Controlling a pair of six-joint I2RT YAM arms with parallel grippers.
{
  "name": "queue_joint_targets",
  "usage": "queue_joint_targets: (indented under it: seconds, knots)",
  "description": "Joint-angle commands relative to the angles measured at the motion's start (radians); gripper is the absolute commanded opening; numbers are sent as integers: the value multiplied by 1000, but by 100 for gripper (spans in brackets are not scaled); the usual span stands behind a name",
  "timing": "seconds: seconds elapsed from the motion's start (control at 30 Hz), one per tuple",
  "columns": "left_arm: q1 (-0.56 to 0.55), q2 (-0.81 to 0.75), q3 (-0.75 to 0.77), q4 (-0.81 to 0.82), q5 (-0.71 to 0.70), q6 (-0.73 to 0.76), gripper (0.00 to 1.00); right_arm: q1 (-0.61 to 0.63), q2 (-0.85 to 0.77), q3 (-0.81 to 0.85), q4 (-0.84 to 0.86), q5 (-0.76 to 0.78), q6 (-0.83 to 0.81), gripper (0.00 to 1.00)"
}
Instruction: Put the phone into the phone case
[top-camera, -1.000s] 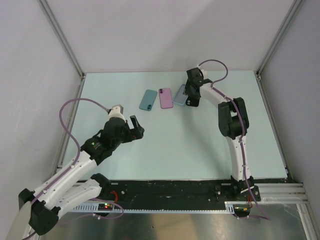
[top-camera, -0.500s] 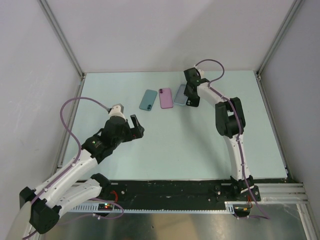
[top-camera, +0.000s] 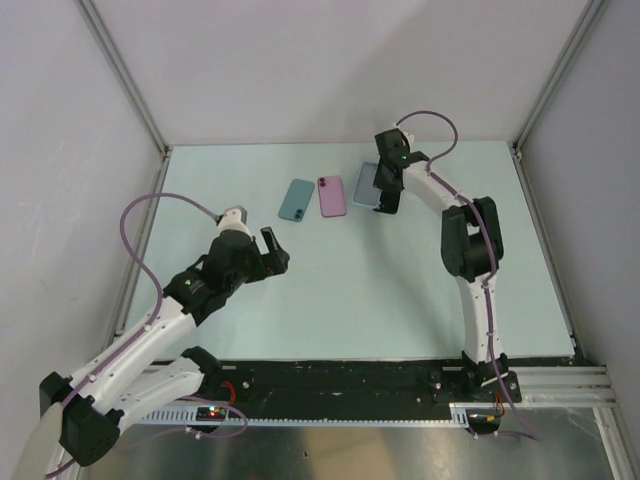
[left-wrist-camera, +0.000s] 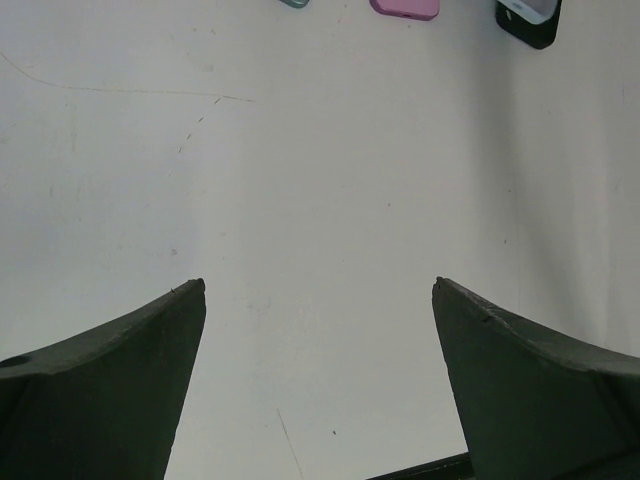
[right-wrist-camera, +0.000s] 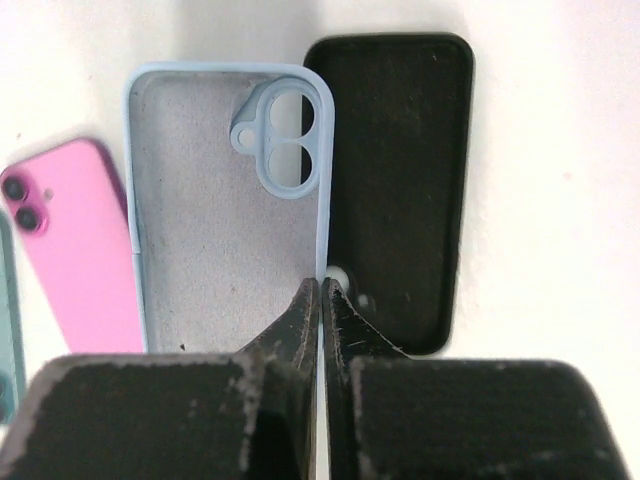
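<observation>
A teal phone (top-camera: 296, 200) and a pink phone (top-camera: 332, 196) lie face down side by side on the table. Right of them is an empty light blue phone case (top-camera: 366, 186), inside up, with a black case (right-wrist-camera: 400, 180) against its right side. My right gripper (top-camera: 386, 196) is shut, pinching the blue case's (right-wrist-camera: 220, 220) right wall between its fingertips (right-wrist-camera: 321, 285). The pink phone (right-wrist-camera: 75, 250) shows left of the case in the right wrist view. My left gripper (top-camera: 272, 250) hovers open over bare table, well short of the phones, with nothing between its fingers (left-wrist-camera: 320, 285).
The pale table (top-camera: 330, 290) is boxed in by grey walls with metal corner posts (top-camera: 125, 80) at the back. A black rail (top-camera: 380, 375) runs along the near edge by the arm bases. In the left wrist view the pink phone (left-wrist-camera: 405, 8) sits at the top edge.
My right gripper has shut onto the blue case's right wall and drifted slightly right, and the case has shifted a little with it. The left arm has held still.
</observation>
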Motion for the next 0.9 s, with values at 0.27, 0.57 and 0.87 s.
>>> queue_joint_targets:
  seconds: [0.27, 0.57, 0.87]
  knots:
    - [31, 185, 170, 35, -86, -81, 98, 106, -552, -562, 58, -115, 25, 0]
    - [139, 520, 378, 85, -20, 51, 98, 298, -778, -962, 124, -101, 147, 0]
    - [197, 857, 644, 82, 23, 283, 98, 360, -789, -1057, 166, -85, 153, 8]
